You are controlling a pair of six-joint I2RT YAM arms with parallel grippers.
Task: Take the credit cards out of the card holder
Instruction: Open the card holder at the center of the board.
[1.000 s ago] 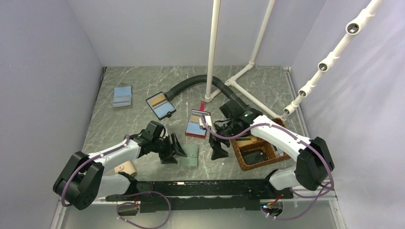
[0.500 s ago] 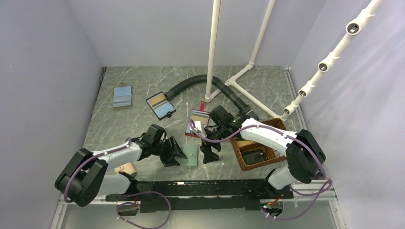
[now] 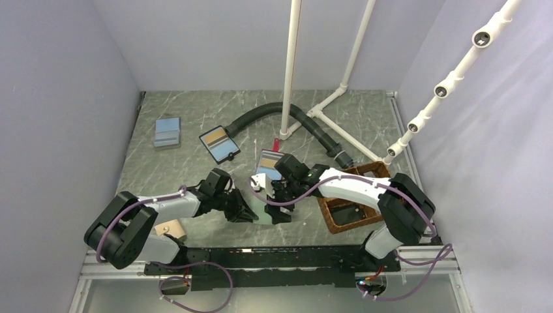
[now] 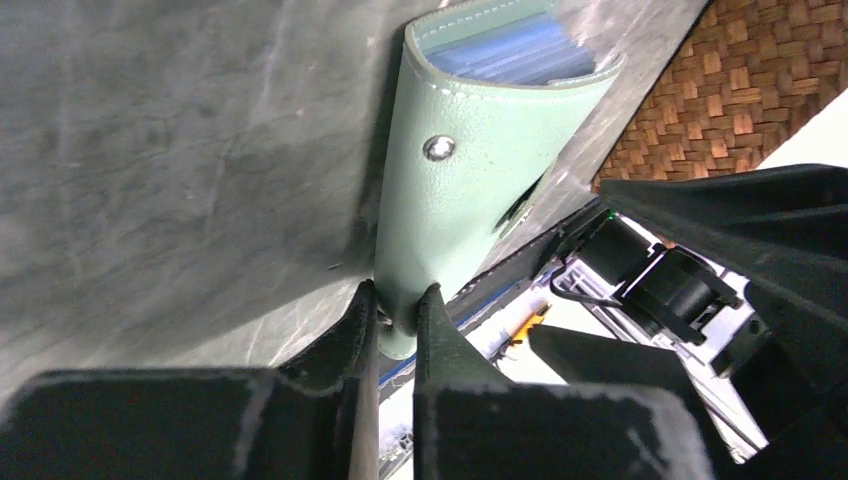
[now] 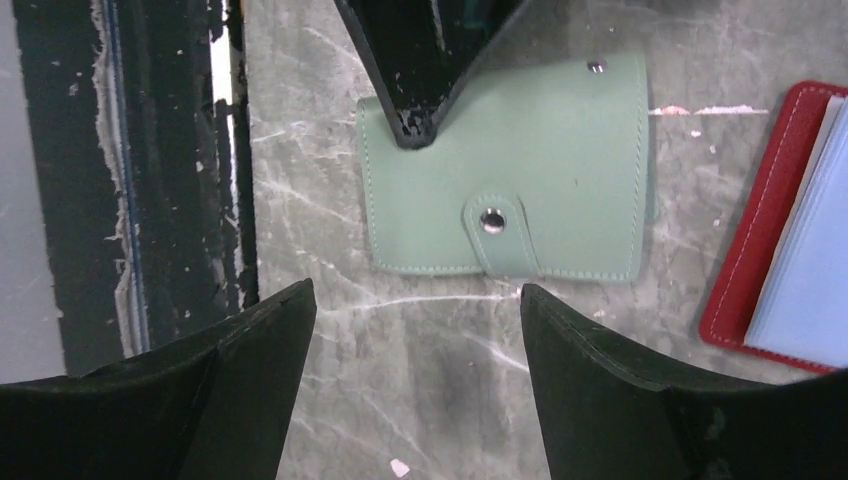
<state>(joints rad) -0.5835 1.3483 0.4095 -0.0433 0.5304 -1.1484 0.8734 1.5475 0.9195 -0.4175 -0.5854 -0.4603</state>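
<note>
Left wrist view: the left gripper (image 4: pixel 400 312) is pinched nearly closed on one short edge of the teal-green card holder (image 4: pixel 470 190). The holder's opposite end gapes to show pale blue credit cards (image 4: pixel 510 55) tucked inside. It sits on the grey marble table (image 5: pixel 420 420) close to the near edge, between the two arms, left of the wicker basket (image 4: pixel 770 70) and just near of a red-edged holder (image 5: pixel 790 250). The right gripper (image 5: pixel 415 295) hangs over it, jaws wide apart, holding nothing.
</note>
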